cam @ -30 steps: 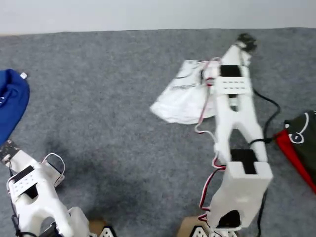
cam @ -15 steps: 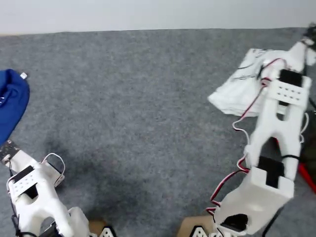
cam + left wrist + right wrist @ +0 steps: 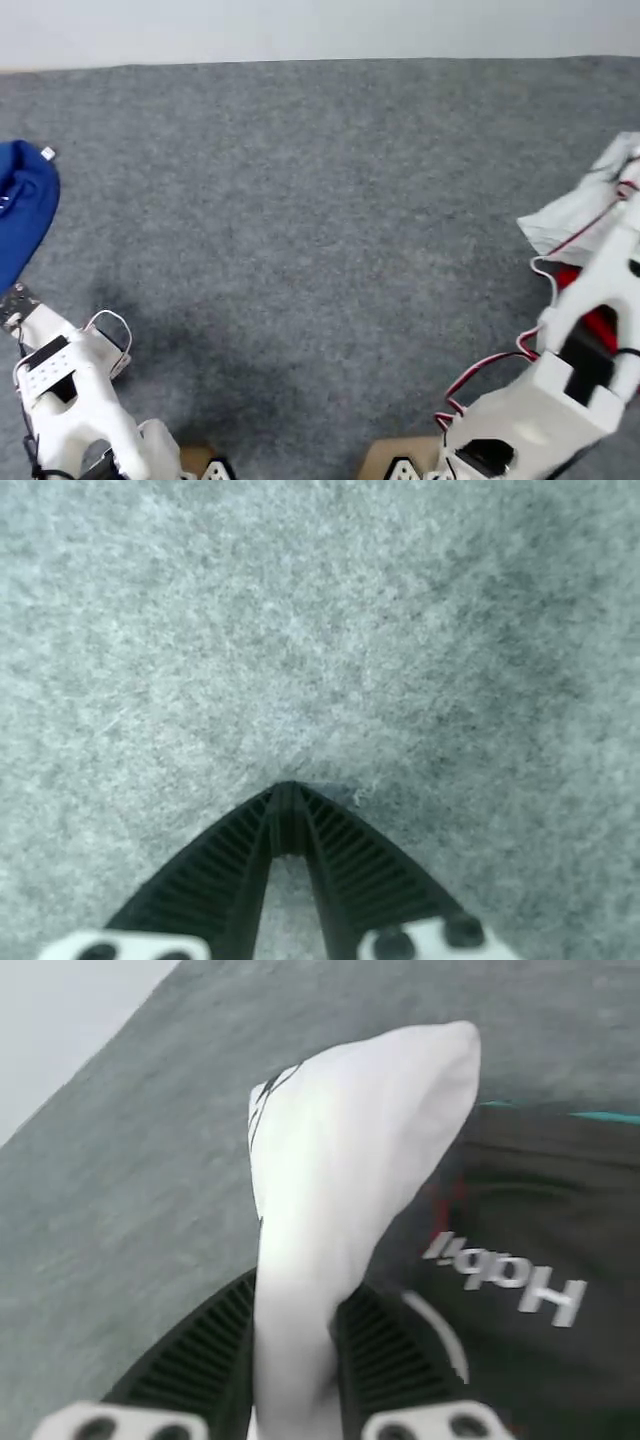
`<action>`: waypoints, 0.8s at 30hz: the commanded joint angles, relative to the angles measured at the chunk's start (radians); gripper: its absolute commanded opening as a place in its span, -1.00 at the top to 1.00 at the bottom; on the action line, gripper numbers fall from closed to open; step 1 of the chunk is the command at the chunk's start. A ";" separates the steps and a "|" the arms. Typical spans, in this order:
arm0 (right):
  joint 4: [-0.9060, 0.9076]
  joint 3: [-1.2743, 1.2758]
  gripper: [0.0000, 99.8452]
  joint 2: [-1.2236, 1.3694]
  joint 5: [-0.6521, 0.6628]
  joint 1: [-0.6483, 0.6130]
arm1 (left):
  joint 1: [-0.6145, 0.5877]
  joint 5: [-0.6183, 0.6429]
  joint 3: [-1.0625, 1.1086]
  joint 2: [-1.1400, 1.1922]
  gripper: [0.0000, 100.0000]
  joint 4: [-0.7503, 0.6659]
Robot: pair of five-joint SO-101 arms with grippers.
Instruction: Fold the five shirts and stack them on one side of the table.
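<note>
Now, white shirt held over the black shirt at the table's right side

The right gripper pinches it; lower it flat and square onto that shirt before letting go. The left gripper rests clenched and empty on the table.

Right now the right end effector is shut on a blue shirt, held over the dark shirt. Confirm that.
Not quite. The right end effector is shut on a white shirt, not a blue one. The right wrist view shows it, held over the dark shirt. The blue shirt lies at the table's left edge in the high view.
</note>
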 commanded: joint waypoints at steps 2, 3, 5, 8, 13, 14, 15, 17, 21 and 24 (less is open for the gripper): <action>-0.018 -0.035 0.98 -0.081 0.038 0.067 | 0.000 0.006 0.021 -0.002 0.99 0.009; -0.018 -0.035 0.98 -0.081 0.040 0.081 | 0.000 0.006 0.021 -0.002 0.99 0.009; -0.018 -0.038 0.98 -0.082 0.040 0.108 | 0.000 0.006 0.021 -0.002 0.99 0.009; -0.018 -0.038 0.98 -0.082 0.057 0.140 | 0.000 0.006 0.021 -0.002 0.99 0.009; -0.018 -0.038 0.98 -0.087 0.068 0.176 | 0.000 0.006 0.021 -0.002 0.99 0.009; -0.018 -0.038 0.98 -0.096 0.068 0.179 | 0.000 0.006 0.021 -0.002 0.99 0.009; -0.018 -0.035 0.98 -0.107 0.068 0.179 | 0.000 0.006 0.021 -0.002 0.99 0.009; 0.001 -0.035 0.98 -0.128 0.069 0.185 | 0.000 0.006 0.021 -0.002 0.99 0.009; 0.013 -0.034 0.98 -0.157 0.112 0.226 | 0.000 0.006 0.021 -0.002 0.99 0.009; 0.008 -0.034 0.98 -0.157 0.117 0.272 | 0.000 0.006 0.021 -0.002 0.99 0.009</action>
